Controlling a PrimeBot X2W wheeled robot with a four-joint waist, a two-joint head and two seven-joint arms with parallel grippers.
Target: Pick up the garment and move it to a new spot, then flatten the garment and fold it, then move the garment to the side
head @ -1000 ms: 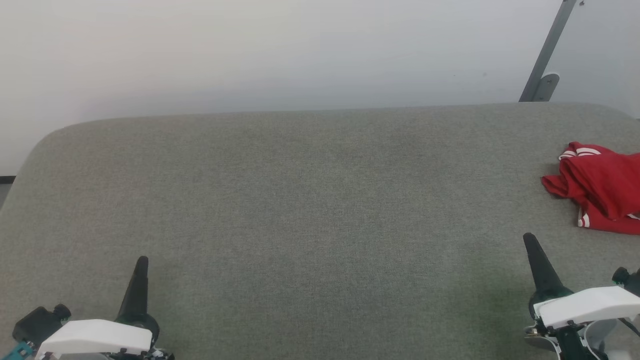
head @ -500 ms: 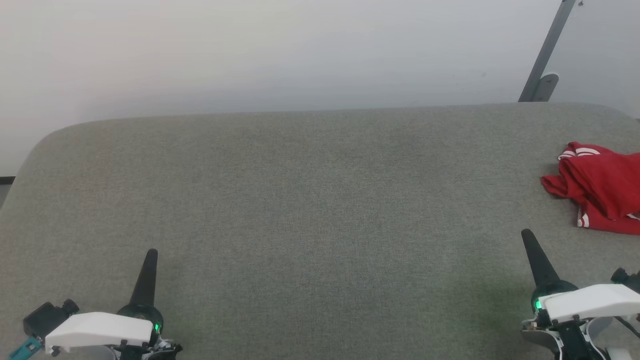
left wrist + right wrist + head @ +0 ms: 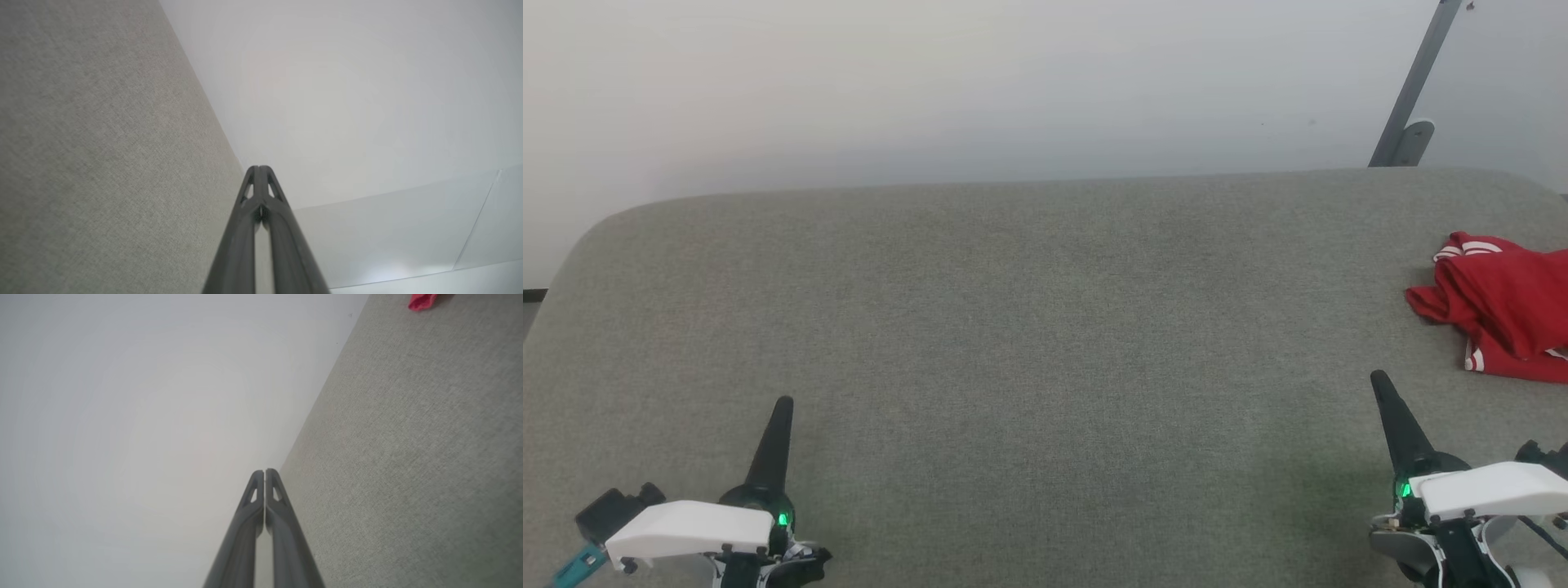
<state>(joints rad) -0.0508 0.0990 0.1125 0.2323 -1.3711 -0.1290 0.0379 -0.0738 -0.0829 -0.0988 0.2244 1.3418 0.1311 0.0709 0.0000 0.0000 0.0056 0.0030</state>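
Head view high at the near edge, facing down across the table [image 3: 1045, 327] to the far wall [image 3: 931, 82], both wrist views low, close over the table, facing that wall, shirt [image 3: 1503, 302] shared by head and right wrist views.

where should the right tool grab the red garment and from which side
Likely the raised fold on the left side of the garment, coming down from its near-left, where the right tool sits shut, so open it first. The cloth is crumpled, so that ridge offers a pinch; its right part is cut off.
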